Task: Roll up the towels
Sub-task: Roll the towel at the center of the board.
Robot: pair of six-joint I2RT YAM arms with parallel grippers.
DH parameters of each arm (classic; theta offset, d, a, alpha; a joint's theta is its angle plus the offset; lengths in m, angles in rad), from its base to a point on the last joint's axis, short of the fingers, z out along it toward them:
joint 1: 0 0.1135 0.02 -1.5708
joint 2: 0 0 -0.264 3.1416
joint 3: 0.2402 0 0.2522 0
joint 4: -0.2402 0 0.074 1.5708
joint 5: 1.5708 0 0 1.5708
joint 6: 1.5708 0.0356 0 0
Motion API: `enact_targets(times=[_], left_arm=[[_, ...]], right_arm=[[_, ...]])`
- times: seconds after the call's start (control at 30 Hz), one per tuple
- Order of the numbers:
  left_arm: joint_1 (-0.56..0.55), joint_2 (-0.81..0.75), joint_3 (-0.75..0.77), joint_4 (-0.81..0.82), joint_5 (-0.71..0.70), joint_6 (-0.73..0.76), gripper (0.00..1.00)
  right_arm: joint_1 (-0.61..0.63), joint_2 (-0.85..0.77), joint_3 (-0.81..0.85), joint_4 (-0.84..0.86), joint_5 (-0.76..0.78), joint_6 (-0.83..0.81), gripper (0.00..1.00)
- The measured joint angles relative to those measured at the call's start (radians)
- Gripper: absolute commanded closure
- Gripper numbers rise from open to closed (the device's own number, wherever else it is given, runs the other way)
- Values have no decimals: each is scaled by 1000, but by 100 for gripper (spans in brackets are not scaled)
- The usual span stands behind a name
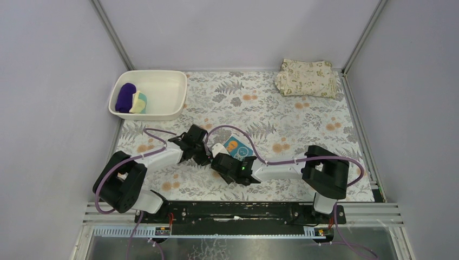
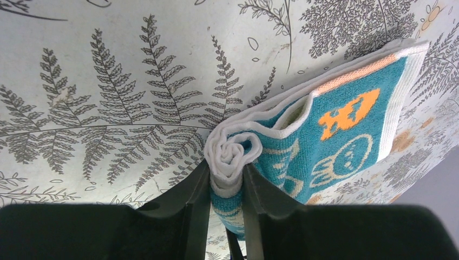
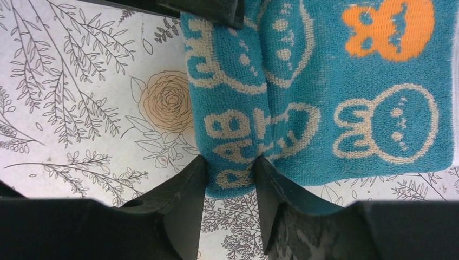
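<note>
A teal towel [image 1: 236,146] with white and orange rabbit marks lies mid-table, partly rolled from its near-left side. My left gripper [image 2: 226,184] is shut on the white spiral end of that roll [image 2: 230,154]. My right gripper [image 3: 230,173] is closing on the roll's other end, both fingers pressing the teal cloth [image 3: 379,81]. From above, the left gripper [image 1: 207,154] and right gripper [image 1: 227,165] sit close together at the towel's left edge. A dark purple towel [image 1: 125,97] and a pale yellow towel [image 1: 139,102] lie rolled in the white basin [image 1: 162,105].
A folded beige leaf-printed cloth [image 1: 306,77] lies at the back right corner. The basin stands at the back left. A fern-printed table cover [image 1: 303,130] spreads under everything, with grey walls and metal posts on three sides.
</note>
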Motion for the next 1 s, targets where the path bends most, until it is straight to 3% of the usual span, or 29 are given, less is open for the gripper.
enact_targets(times=[0.13,0.23,0.4,0.73,1.0], left_arm=[[0,4,6,-6,-4,0,74],[0,3,6,-10,-13,0,63],[0,-43,5,-57,-46,-7,52],[29,-285,-40,-166,-104,-14,23],[35,-434,-102,-208,-84,6,18]], right_arm=[[3,17,18,-18,25,-2,69],[5,32,30,-27,31,-12,82],[-7,20,16,1,-29,-40,92],[-213,-29,-130,273,-594,40,95],[-378,65,-211,505,-982,243,94]])
